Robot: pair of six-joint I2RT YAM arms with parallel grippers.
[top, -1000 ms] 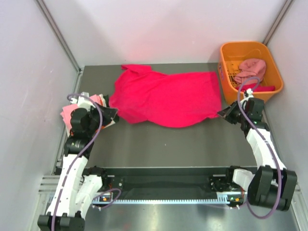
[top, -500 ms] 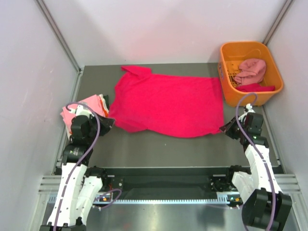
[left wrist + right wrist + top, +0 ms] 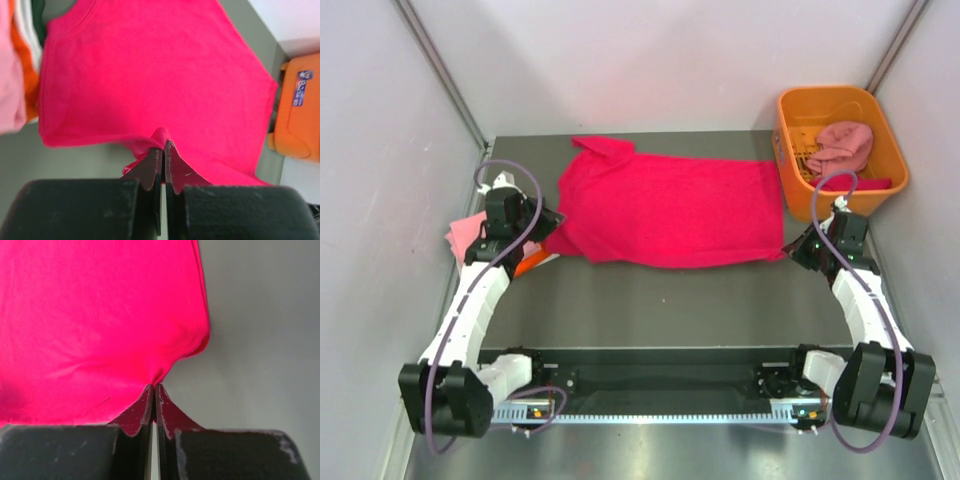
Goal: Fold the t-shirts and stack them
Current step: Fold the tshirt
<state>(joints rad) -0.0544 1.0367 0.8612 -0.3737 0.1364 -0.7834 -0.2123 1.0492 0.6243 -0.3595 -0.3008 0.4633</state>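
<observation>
The large crimson-pink t-shirt (image 3: pixel 670 210) lies spread across the middle of the table, neck to the left. It also shows in the left wrist view (image 3: pixel 150 75) and in the right wrist view (image 3: pixel 90 320). My left gripper (image 3: pixel 552 222) is shut on its near left edge; its tips pinch a fold of cloth in the left wrist view (image 3: pixel 163 145). My right gripper (image 3: pixel 793 245) is shut on the near right corner (image 3: pixel 154 385). A stack of folded shirts (image 3: pixel 470 232), light pink, orange and white, lies at the left, partly hidden by my left arm.
An orange plastic basket (image 3: pixel 840 105) stands at the back right with a dusty pink shirt (image 3: pixel 842 146) in it. White walls close in on both sides and at the back. The arm bases and a rail run along the near edge.
Both grippers moved away from me with the shirt's near edge. The left arm swung over the folded stack. The crimson shirt now lies shorter front to back.
</observation>
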